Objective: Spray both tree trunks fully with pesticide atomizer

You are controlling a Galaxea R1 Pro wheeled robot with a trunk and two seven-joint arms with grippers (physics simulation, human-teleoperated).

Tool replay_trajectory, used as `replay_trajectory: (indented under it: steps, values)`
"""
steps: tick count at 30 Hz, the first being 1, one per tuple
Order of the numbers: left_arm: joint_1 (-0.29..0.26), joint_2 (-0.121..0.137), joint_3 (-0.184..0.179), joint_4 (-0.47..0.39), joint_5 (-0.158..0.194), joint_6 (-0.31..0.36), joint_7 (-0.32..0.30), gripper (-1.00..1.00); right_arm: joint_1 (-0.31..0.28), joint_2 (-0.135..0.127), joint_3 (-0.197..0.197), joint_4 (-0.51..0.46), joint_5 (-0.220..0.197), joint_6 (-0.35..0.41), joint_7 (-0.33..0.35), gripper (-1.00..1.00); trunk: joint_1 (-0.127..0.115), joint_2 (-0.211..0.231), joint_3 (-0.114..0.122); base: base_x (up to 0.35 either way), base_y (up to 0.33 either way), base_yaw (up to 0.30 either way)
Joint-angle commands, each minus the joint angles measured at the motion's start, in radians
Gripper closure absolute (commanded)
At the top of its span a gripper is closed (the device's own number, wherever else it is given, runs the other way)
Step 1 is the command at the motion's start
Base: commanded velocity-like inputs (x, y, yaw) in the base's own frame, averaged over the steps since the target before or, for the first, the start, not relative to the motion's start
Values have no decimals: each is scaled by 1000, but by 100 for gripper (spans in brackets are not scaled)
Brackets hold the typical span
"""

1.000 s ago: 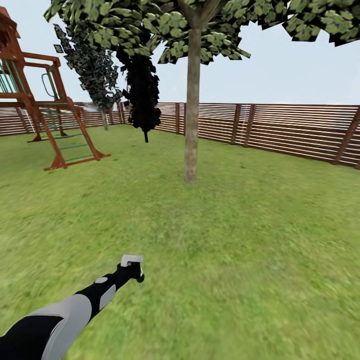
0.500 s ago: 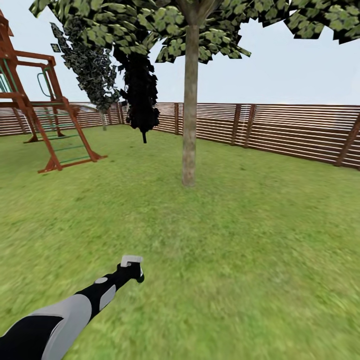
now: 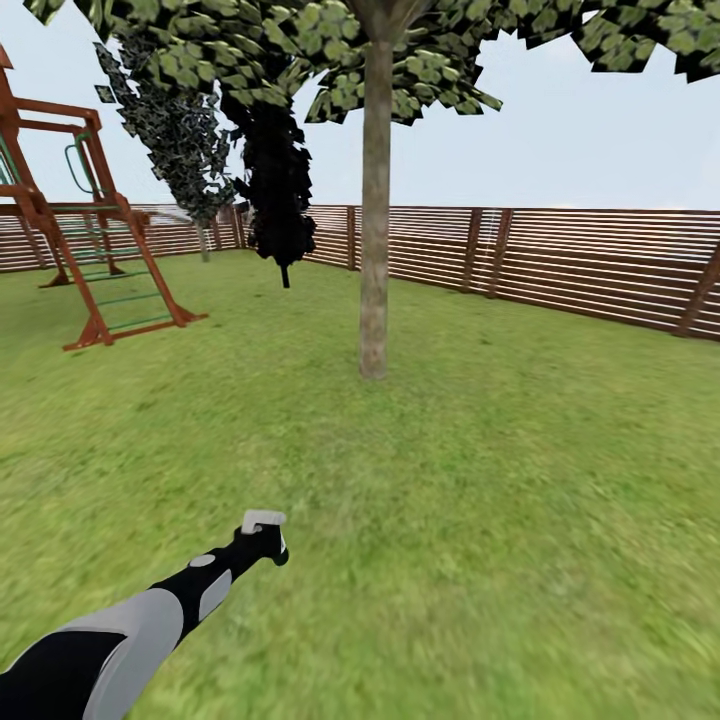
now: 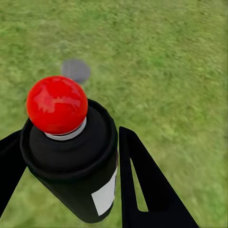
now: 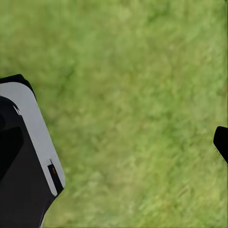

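Note:
My left gripper (image 3: 262, 541) reaches forward low over the grass, shut on the pesticide atomizer (image 3: 264, 520), whose red head shows above the black fingers. In the left wrist view the atomizer (image 4: 71, 152) is a dark can with a red ball on top, and the gripper (image 4: 69, 135) clamps it from both sides. A tree trunk (image 3: 374, 220), straight and mottled grey-brown, stands ahead at mid distance under a broad leafy canopy (image 3: 330, 40). No white specks show on its bark. My right gripper's black fingertip (image 5: 221, 143) hangs over bare grass.
A brown slat fence (image 3: 560, 255) rings the lawn (image 3: 480, 480). A wooden playset (image 3: 80, 240) stands at the left. A narrow dark column tree (image 3: 278, 190) and another leafy tree (image 3: 180, 130) rise near the back fence. A small grey disc (image 4: 76, 70) lies on the grass.
The whole view has shifted: the camera has moved, so the trunk stands a little nearer and the playset has slid left. My left arm holds the atomizer as before.

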Motion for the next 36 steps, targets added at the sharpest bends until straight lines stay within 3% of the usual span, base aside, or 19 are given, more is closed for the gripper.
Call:
replay_trajectory:
  steps: [1, 21, 26, 36]
  values:
    - [0, 0, 1, 0, 0, 0, 0, 100, 0, 0, 0, 0, 0, 0, 0, -100, 0, 0, 0, 341, -143, 0]
    - [0, 4, 1, -2, 0, -2, 0, 100, 0, 4, 0, -3, -2, -3, 0, -100, 0, 0, 0, 344, -76, 0]
    - [0, 5, 1, -2, 0, -2, 0, 100, 0, 6, 2, -5, 1, -77, -1, -100, 0, 0, 0, 340, -15, 0]
    - [0, 5, 1, -5, 2, -10, -1, 100, 0, 7, 3, -5, 4, -91, 0, -100, 0, 0, 0, 204, -1, -3]
